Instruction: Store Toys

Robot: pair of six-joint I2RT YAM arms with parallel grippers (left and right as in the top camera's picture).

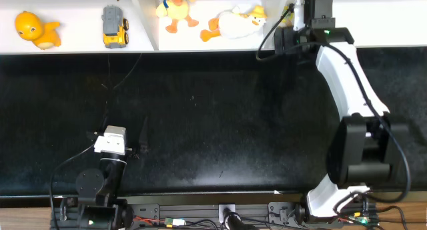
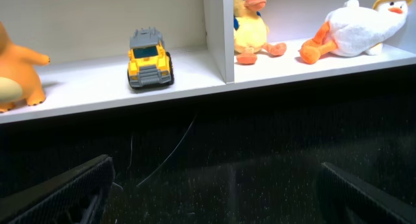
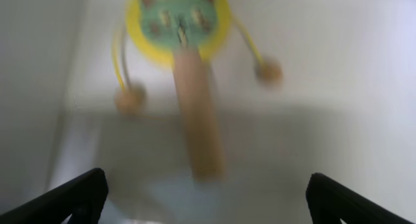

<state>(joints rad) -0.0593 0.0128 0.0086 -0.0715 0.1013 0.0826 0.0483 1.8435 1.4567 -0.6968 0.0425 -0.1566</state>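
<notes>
Our rattle drum (image 3: 188, 87) lies on the 1 o'clock shelf (image 3: 338, 68), handle pointing back at our wide-open, empty right pincer (image 3: 205, 197).

My overhead camera looks straight down on the black counter (image 1: 233, 117), with the white shelf (image 1: 80, 45) along the far edge. My left wrist camera sits low and well back, facing that shelf across the counter. With the overhead it shares the truck (image 2: 150, 58), yellow duck (image 2: 250, 23) and white duck (image 2: 354, 32). My right wrist camera looks at a rattle (image 3: 185, 68) from close range inside a shelf bay.
</notes>
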